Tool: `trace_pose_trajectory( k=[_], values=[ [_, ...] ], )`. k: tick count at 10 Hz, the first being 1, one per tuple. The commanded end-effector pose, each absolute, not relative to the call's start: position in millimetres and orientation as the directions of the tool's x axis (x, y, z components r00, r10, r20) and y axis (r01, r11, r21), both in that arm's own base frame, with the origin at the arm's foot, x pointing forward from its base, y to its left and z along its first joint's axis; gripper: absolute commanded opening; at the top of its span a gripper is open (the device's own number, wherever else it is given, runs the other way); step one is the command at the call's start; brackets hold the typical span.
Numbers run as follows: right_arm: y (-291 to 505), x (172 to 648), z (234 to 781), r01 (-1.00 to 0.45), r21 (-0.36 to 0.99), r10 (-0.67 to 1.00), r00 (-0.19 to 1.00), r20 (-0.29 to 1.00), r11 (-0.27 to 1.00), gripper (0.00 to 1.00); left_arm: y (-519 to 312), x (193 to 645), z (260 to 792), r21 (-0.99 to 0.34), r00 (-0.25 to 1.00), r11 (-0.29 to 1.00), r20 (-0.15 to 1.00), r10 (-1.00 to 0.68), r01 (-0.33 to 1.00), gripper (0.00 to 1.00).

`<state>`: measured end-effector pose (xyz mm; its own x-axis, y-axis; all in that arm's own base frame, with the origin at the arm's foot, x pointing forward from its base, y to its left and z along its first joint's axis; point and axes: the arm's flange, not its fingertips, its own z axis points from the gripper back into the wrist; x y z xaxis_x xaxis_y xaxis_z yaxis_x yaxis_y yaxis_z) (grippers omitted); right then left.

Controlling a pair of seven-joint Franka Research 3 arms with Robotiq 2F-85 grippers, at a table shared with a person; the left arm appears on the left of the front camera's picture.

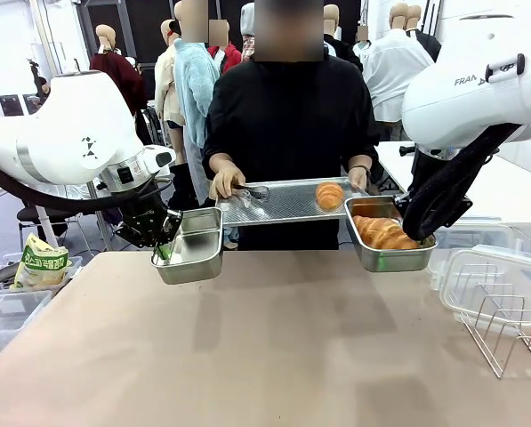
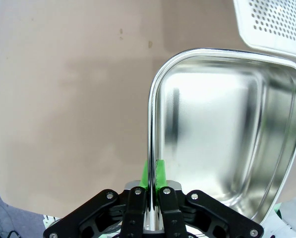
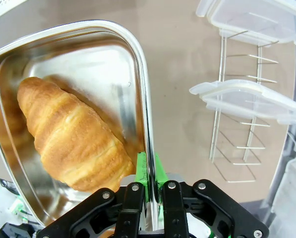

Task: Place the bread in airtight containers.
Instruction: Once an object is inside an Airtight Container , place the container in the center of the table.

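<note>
Tan table (image 1: pixel 247 356) lies bare right in front of you, so start at its left and read across.

Your left gripper (image 2: pixel 152 173) is clamped on the rim of the empty tin (image 2: pixel 227 139), one green pad on each side of the wall. It holds the tin up near the table's far edge.

In the middle, the person's hands (image 1: pixel 225 181) hold out the perforated tray (image 1: pixel 283 203). Tongs (image 1: pixel 252 191) lie on it, and one loose croissant (image 1: pixel 329 195) sits near its right end.

Your right gripper (image 3: pixel 148 171) is pinched on the rim of the filled tin (image 1: pixel 390 258), just beside the tray's right corner. A packed croissant (image 3: pixel 73 144) lies diagonally inside, touching the wall by the pads.

To the right of it, the clear lids (image 1: pixel 492 276) and the wire rack (image 1: pixel 505 334) wait on the table.

I judge you are mid-filling: one tin is loaded and the other is bare. Next, keep the empty tin level and close under the tray so the loose croissant can go in. Both tins need setting down before any lid goes on.
</note>
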<state>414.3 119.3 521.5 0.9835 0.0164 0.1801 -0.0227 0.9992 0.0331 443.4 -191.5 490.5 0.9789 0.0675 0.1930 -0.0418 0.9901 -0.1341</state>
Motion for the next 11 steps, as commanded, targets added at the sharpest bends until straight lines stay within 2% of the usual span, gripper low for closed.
trace_pose_trajectory(
  k=[1,2,3,6,8,11],
  values=[
    [119.4,414.3,521.5,-0.023,0.033,0.016,0.984,0.18,0.999,0.0,-191.6,444.0,493.4,-0.128,0.976,0.991,0.21,0.062,-0.035,0.0],
    [119.9,415.3,506.5,-0.037,0.039,0.032,0.991,0.131,0.999,0.0,-191.6,444.0,493.4,-0.128,0.976,0.991,0.21,0.062,-0.035,0.0],
    [122.2,420.2,488.3,-0.034,0.065,0.025,0.99,0.137,0.997,0.0,-191.6,444.0,493.4,-0.128,0.976,0.991,0.21,0.062,-0.035,0.0],
    [128.0,453.3,400.8,-0.056,0.166,0.047,0.997,0.056,0.985,0.0,-191.6,444.0,493.4,-0.128,0.976,0.991,0.21,0.062,-0.035,0.0],
    [135.3,455.1,367.1,-0.068,0.135,0.057,0.994,0.088,0.988,0.0,-191.6,444.0,493.4,-0.128,0.976,0.991,0.21,0.062,-0.035,0.0],
    [130.0,451.2,347.4,-0.055,0.068,0.048,0.995,0.089,0.996,0.0,-191.6,444.0,493.4,-0.128,0.976,0.991,0.21,0.062,-0.035,0.0]
  ],
)
